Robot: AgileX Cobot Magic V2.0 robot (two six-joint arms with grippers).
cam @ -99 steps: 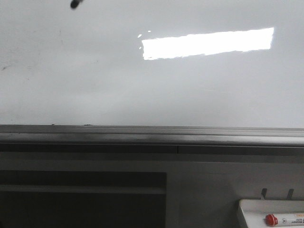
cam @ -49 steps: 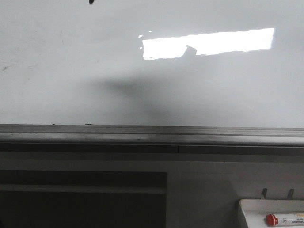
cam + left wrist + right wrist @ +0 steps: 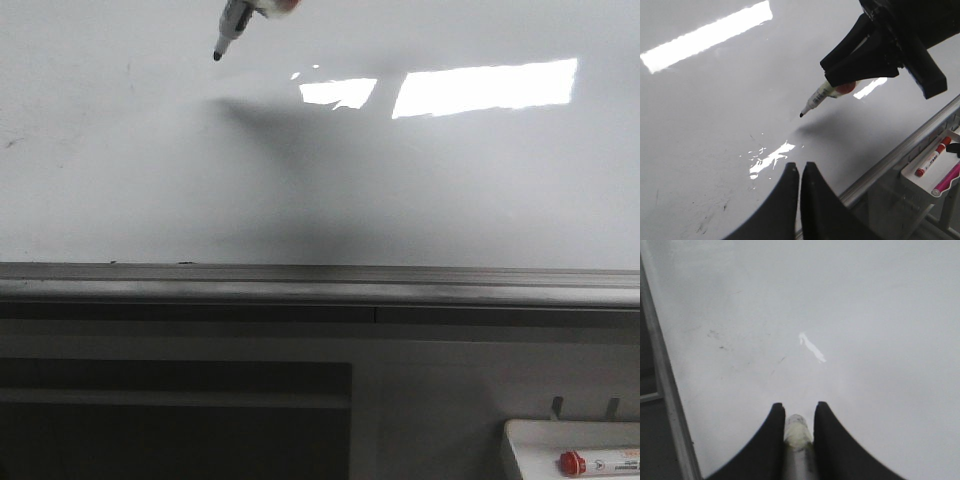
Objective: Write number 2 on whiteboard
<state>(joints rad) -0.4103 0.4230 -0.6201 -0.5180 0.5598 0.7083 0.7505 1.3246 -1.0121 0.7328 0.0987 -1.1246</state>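
The whiteboard [image 3: 150,180] fills the front view above its grey bottom rail [image 3: 300,285]; it also shows in the left wrist view [image 3: 705,100] and the right wrist view [image 3: 865,315]. No number 2 shows on it, only faint old smudges. My right gripper [image 3: 799,407] is shut on a marker [image 3: 797,432]. In the front view the marker [image 3: 232,25] comes in at the top, its dark tip pointing down-left close to the board. The left wrist view shows that marker [image 3: 821,96] held by the right gripper [image 3: 875,50], tip near the board. My left gripper [image 3: 799,166] is shut and empty.
A small white tray [image 3: 530,445] at the lower right holds a red-capped marker [image 3: 598,462]; in the left wrist view the tray [image 3: 925,182] also holds a pink marker [image 3: 947,180]. A dark recess [image 3: 170,420] lies below the rail.
The marker has moved right and down into the front view, from only its tip showing at the top edge. Its shadow has spread across the board and over the light's reflection.
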